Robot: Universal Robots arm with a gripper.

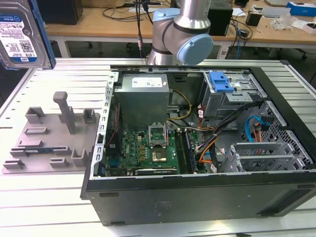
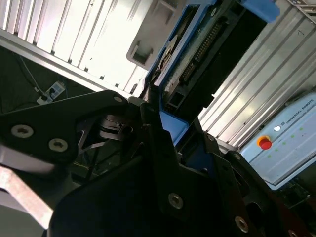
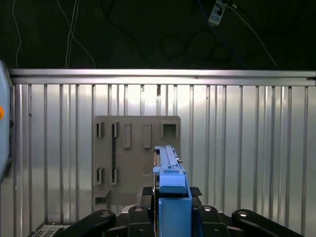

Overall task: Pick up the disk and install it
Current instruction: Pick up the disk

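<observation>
Fingers (image 3: 196,191), black, are closed on the flat silver hard disk with blue plastic carrier rails (image 3: 170,168), one on each side of its lower end, as both wrist views show. In the first wrist view the disk stands edge-on, one blue rail facing the camera. In the second wrist view its dark underside and connector row (image 2: 197,54) are exposed.

In the exterior view the disk (image 1: 22,32) sits at the upper corner on the exterior view's left, its white-and-blue label facing the camera. It is held in the air, clear of the table, and partly cut off by the frame edge.

Below it, the grey plastic fixture plate with upright posts and slots (image 1: 49,138) lies flat on the ribbed aluminium table (image 1: 49,197). The disk is well apart from the plate.

Just beside the plate, towards the exterior view's right, lies the open black computer case (image 1: 197,192), its side panel off. Inside are a grey metal power supply box (image 1: 143,96), a green motherboard (image 1: 148,148) and a metal drive cage with a blue plastic latch (image 1: 220,81).

Behind the case stands the silver and pale blue robot arm (image 1: 182,34). The second wrist view also shows a pale box with a red round button (image 2: 265,143) beyond the table.
</observation>
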